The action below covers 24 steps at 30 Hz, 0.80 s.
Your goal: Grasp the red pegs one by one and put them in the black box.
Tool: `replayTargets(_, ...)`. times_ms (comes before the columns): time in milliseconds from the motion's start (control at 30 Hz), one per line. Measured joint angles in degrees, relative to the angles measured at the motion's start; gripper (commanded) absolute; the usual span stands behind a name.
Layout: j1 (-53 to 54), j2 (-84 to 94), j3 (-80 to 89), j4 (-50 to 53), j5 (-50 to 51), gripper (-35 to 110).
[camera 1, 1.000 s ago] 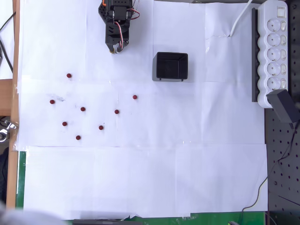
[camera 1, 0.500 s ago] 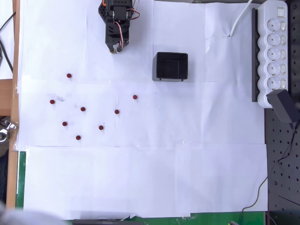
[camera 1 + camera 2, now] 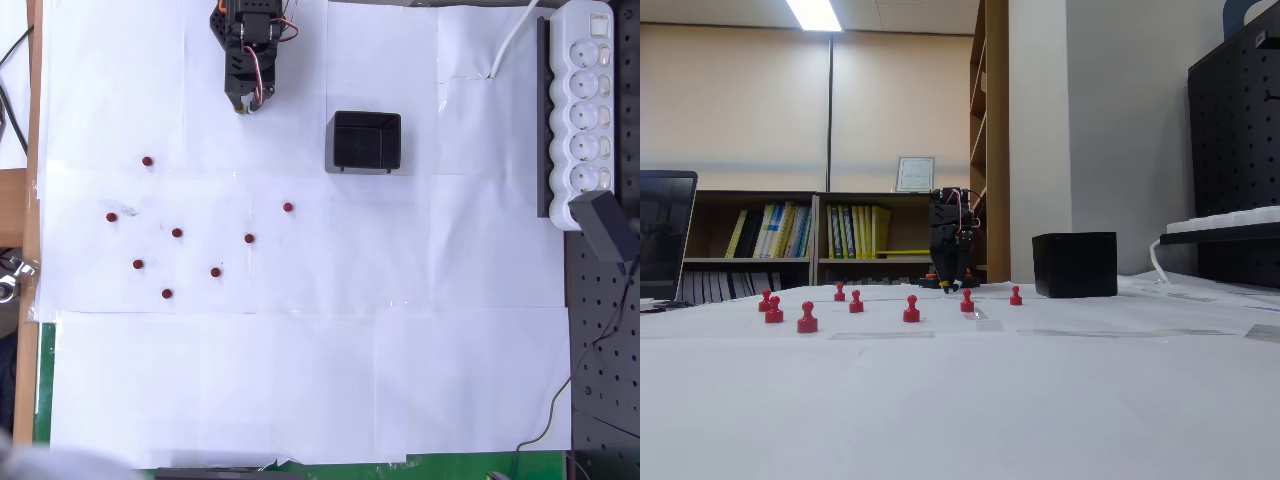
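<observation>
- Fingers of the gripper (image 3: 240, 103) point down toward the white paper (image 3: 330, 370); whether they are apart or together cannot be told from either view. Nothing visible between them.
- Gripper (image 3: 952, 287) hangs at the far side of the table, tips low over the paper, well apart from every peg.
- Arm body is black with orange parts and loose servo wires, folded over the gripper.
- Black box (image 3: 365, 141) sits right of the gripper in the overhead view, upright, open top; its inside looks dark, contents not readable. In the fixed view the black box (image 3: 1074, 264) stands right of the arm.
- Red pegs (image 3: 176, 232): eight, scattered on the paper nearer than the gripper and left of the box, all standing apart from each other. The nearest one to the box lies at (image 3: 288, 207); the leftmost at (image 3: 111, 216).
- Red pegs (image 3: 807, 318) stand upright in the fixed view.
- Power strip (image 3: 585, 110) lies along the right edge.
</observation>
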Motion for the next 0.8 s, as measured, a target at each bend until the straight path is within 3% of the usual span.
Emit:
replayTargets(167,1.4,5.3,0.0,-6.0,10.4,0)
replayTargets(367,11.8,24.7,0.0,-33.9,16.4,0)
replayTargets(600,21.1,40.8,2.0,-54.1,17.2,0)
replayTargets(800,30.5,50.2,2.1,-66.3,18.5,10)
